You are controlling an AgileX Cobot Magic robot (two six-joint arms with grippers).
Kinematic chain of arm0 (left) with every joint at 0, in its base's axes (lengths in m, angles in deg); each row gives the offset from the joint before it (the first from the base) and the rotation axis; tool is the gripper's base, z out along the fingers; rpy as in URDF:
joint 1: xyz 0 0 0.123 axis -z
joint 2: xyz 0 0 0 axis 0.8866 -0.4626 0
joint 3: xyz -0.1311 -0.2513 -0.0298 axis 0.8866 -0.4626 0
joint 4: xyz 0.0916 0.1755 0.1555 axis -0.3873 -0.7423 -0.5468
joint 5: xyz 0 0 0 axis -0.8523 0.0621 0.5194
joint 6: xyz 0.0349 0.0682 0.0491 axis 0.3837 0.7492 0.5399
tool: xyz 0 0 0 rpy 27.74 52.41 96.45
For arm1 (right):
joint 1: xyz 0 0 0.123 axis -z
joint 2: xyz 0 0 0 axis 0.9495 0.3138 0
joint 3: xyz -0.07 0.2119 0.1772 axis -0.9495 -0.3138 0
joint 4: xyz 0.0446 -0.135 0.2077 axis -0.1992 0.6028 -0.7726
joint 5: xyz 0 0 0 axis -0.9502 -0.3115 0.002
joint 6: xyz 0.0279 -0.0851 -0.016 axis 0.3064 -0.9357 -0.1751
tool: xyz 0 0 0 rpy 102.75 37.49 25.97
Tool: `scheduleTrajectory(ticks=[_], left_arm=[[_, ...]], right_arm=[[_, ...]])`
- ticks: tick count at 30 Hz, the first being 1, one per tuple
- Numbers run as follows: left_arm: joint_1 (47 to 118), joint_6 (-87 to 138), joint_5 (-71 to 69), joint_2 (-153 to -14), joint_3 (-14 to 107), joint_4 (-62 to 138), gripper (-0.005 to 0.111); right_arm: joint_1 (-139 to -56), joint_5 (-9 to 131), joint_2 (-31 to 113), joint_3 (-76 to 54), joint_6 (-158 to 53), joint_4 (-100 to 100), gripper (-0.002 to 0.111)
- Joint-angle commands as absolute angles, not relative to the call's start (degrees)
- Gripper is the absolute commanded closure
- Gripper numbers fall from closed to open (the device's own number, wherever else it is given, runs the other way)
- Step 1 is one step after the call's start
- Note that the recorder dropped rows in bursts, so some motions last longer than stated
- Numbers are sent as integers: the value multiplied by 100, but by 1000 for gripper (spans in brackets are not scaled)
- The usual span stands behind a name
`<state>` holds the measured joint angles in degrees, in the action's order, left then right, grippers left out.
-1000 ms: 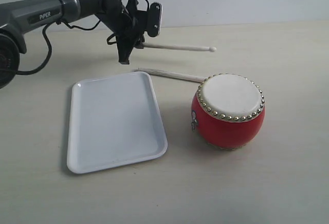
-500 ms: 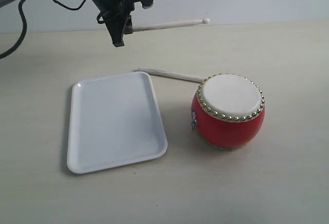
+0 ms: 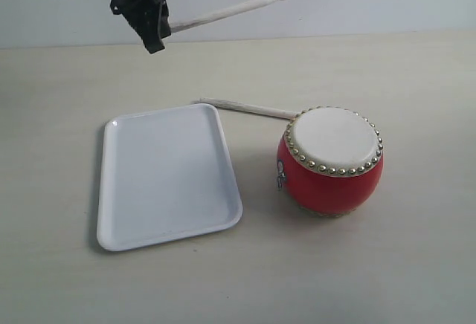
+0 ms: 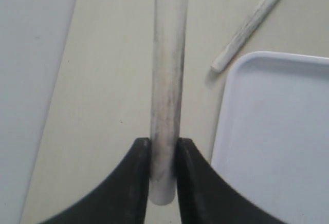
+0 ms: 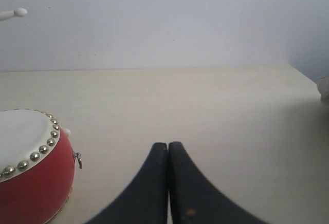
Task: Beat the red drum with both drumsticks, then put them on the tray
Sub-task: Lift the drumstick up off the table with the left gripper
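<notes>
Opening the beating step, by the look of it: clamping the left hand (image 3: 156,30) on the butt end of one drumstick (image 3: 227,10), both jaws pressing the shaft from either side, and holding it high at the far left of the scene, above the tabletop (image 3: 416,79) beyond the tray's far edge

Pointing that stick's bead tip up and to the right, well apart from the red drum (image 3: 331,164); finding the drum standing on the tabletop at the right, nearer than the left hand and well below it, cream skin facing up and uncovered

Leaving the second drumstick (image 3: 249,108) lying flat on the tabletop, running from beside the tray's far right corner toward the drum's far side, with its right end hidden behind the drum, so not telling whether it is touching

Holding the right hand (image 5: 168,149) clenched shut on nothing, high over the tabletop with the drum close by, outside the exterior view

Showing the tray (image 3: 167,179) flat at the near left, just beside the drum, with neither stick on it yet

Judging the next move: bringing the gripped stick rightward, nearer and down until the bead tip is meeting the skin inside the ring of gold studs, not the studs or the red body; also needing the right hand releasing its jaws and reaching for the second drumstick, since beating with both is being asked before any placing on the tray
</notes>
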<state>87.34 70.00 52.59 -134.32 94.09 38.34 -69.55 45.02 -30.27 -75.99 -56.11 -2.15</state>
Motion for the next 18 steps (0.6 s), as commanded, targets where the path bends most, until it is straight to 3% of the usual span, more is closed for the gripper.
scheduleTrajectory(ticks=[1,18], left_arm=[[8715,6638,4374,-12678,8253,3928,107],[8715,8131,2668,-10833,5251,8253,107]], right_arm=[[-6909,4549,-3066,-7626,-5628,-236,108],[-6909,4549,-3066,-7626,-5628,-236,108]])
